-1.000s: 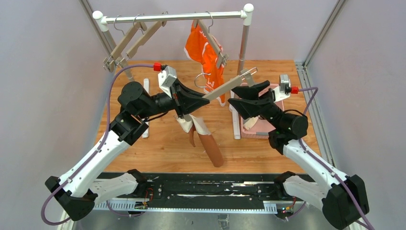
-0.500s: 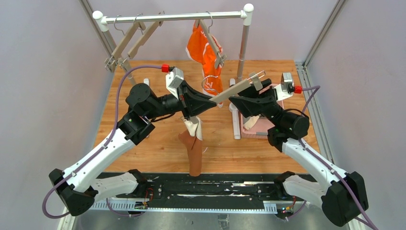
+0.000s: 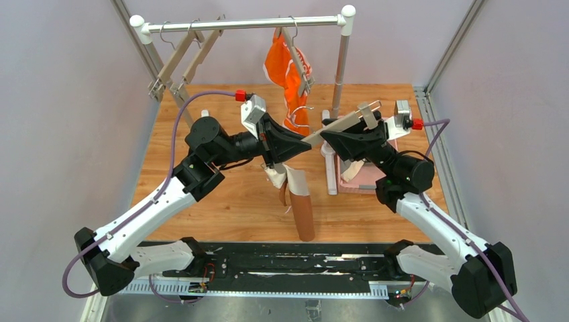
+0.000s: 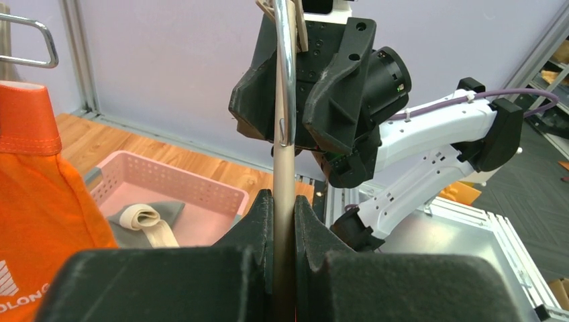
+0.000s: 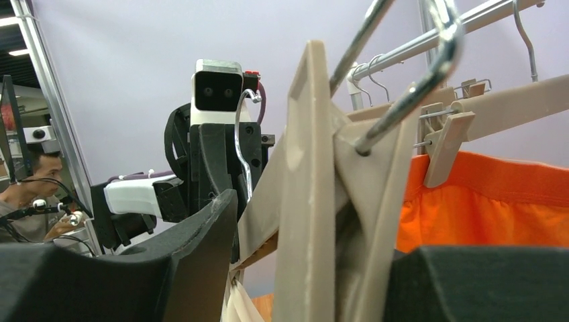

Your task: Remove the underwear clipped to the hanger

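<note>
My left gripper [image 3: 303, 142] is shut on the bar of a beige clip hanger [image 3: 339, 124] held in mid-air; the left wrist view [image 4: 283, 221] shows the bar pinched between the fingers. The rust-brown underwear [image 3: 300, 201], with a cream band on top, hangs from the hanger's left clip. My right gripper [image 3: 337, 134] is open and straddles the hanger's right part [image 5: 308, 201], with a gap on one side. The orange underwear [image 3: 287, 70] is clipped to a hanger on the rail. The grey-beige underwear [image 4: 144, 218] lies in the pink basket [image 4: 201, 194].
The rack's rail [image 3: 241, 25] crosses the back on a white post [image 3: 341, 60], whose foot [image 3: 330, 168] stands by the basket [image 3: 369, 182]. Two empty clip hangers [image 3: 178, 64] hang at the rail's left end. Grey walls close in both sides.
My left arm has moved right and slightly to the front with the hanger. The hanger's right end moved right and slightly to the front. The rust-brown underwear swung beneath it. The right gripper shifted slightly back.
</note>
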Controlling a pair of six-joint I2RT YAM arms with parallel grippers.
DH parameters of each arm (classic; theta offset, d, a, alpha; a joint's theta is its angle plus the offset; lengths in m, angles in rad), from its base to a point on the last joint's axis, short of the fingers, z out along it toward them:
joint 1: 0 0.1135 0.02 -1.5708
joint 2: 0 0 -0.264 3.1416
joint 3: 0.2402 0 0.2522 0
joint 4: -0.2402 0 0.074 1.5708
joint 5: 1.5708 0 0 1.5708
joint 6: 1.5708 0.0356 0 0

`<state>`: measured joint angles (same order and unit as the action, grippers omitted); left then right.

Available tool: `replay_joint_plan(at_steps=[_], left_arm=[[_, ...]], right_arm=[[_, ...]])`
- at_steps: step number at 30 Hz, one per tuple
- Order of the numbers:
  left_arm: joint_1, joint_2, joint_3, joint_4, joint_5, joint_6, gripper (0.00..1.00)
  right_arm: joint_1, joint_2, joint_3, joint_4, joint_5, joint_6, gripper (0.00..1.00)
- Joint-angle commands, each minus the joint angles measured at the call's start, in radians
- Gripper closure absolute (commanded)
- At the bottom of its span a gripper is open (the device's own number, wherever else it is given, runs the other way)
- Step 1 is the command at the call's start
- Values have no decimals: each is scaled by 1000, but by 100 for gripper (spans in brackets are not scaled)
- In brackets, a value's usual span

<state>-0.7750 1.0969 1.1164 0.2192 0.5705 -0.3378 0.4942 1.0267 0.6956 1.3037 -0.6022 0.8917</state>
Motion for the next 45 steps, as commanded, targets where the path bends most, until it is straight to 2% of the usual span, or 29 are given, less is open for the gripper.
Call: replay_joint_plan(at_steps=[1, 4, 6, 7, 11, 20, 21, 24, 35, 45], left_arm=[[-12, 3, 38, 59, -25, -3, 100], [-13, -4, 37, 69, -41, -1, 100], [-13, -9, 35, 85, -49, -9, 100], [-13, -10, 34, 98, -51, -18, 100], [-13, -4, 37, 136, -49, -53, 100], [-13, -57, -30, 110, -124, -6, 69], [-13, -63, -33, 91, -132, 5, 61], [-13, -86, -29, 18, -160, 48, 55], [-13, -161, -95, -110, -227, 130, 46], [-13, -214, -155, -91, -120, 121, 45]], right_arm=[[28, 4, 50, 23, -21, -20, 61], [30, 7, 66, -13, -33, -27, 78], [32, 6, 77, -37, -35, -36, 97], [33, 4, 77, -49, -31, -41, 99], [37, -6, 76, -68, -19, -59, 100], [37, -43, 78, -70, -20, -60, 99], [38, -44, 80, -70, -23, -55, 99], [38, -42, 90, -64, -35, -39, 99], [40, -82, 103, -79, -54, -21, 99], [39, -135, 111, -151, -50, -66, 99]])
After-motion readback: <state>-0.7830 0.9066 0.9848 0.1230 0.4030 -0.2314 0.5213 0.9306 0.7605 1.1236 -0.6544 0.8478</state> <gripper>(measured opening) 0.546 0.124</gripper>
